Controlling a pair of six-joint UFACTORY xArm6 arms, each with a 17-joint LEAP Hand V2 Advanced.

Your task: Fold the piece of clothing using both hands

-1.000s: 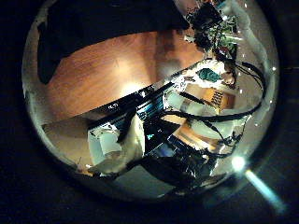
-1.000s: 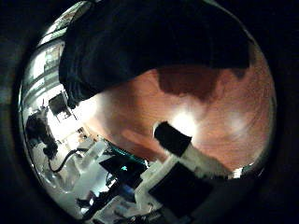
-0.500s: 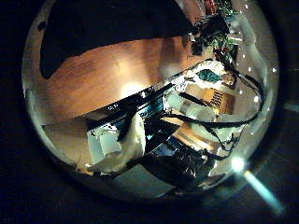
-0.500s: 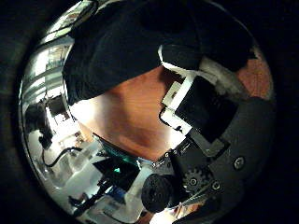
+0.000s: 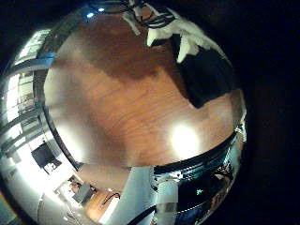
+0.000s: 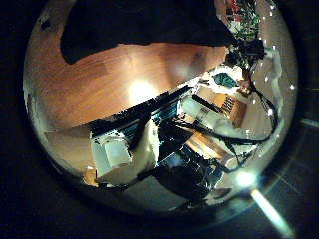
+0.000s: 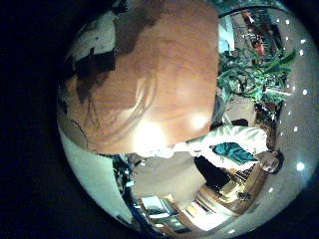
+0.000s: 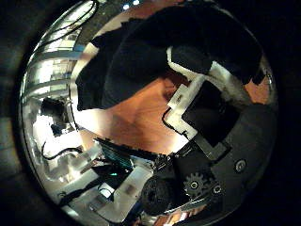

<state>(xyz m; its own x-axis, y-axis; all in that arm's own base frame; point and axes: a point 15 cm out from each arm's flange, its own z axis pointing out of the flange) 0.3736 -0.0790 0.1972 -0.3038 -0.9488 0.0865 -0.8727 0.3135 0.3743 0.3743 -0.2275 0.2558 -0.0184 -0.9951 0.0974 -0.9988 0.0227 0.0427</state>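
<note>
A dark piece of clothing [image 8: 141, 56] lies on the wooden table [image 8: 141, 118] and fills much of the right thumb side view. My right hand [image 8: 202, 94] curls its thumb and fingers across the cloth's edge and pinches it. In the right little finger side view a pale finger with a black tip shows over the bare table. My left hand [image 5: 178, 33] has its fingers open beside the clothing [image 5: 211, 80], which lies behind them as a broad dark piece. More of the garment [image 6: 130, 25] spreads on the table beyond that palm.
The bare wooden tabletop [image 5: 112, 94] stretches out under both palms, with a bright lamp reflection [image 5: 185, 141] on it. Past the table's edge stand desks with screens [image 6: 184, 149] and other room equipment [image 7: 244, 60].
My right hand's thumb and fingers have swung in and closed on the cloth's edge, and the cloth there has bunched up. The left palm's view has shifted, with the garment now farther towards its edge.
</note>
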